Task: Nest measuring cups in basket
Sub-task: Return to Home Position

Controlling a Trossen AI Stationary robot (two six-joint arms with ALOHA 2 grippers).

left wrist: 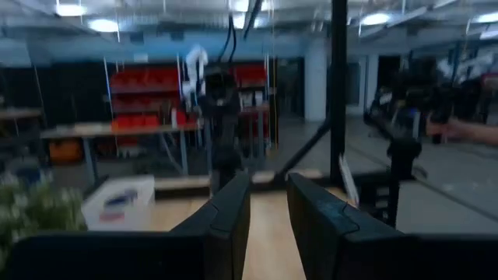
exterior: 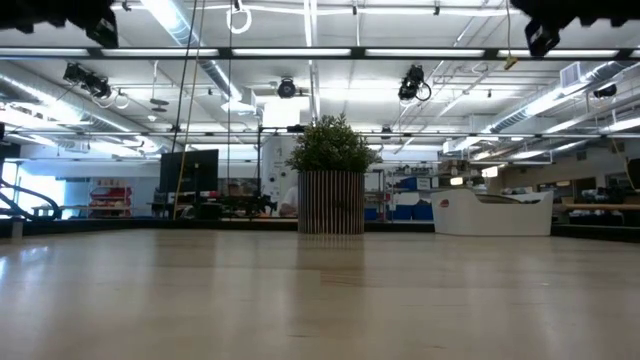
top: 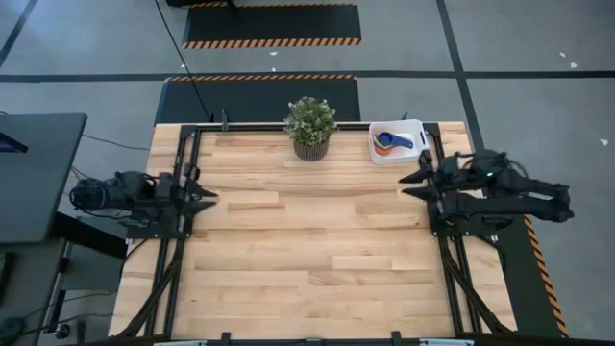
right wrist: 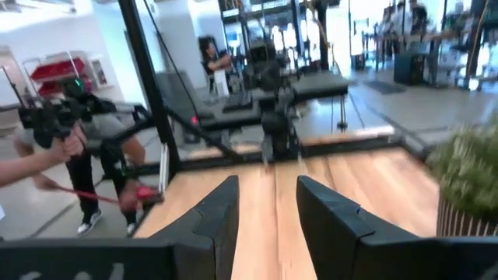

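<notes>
Since both arms lie folded at the table's side edges, finishing the return home well looks like a matter of slow, small settling moves with nothing carried. The left gripper (top: 207,197) sits at left-centre of the high view and the right gripper (top: 405,187) at right-centre. Each has its fingers a little apart and empty.

The right arm is the one near the basket (top: 396,160), so I judge it should move away from that rim, not across it.

The pale wooden table (top: 317,250) is bare through its middle. At its upper edge stands the potted plant (top: 309,125). Just to the right of the plant, the basket holds the measuring cups (top: 392,141), blue uppermost with orange showing beneath.

Beyond lie grey floor and striped mats (top: 272,24). The wrist views show a shelf of red bins (left wrist: 148,93) and a person (right wrist: 47,148).
</notes>
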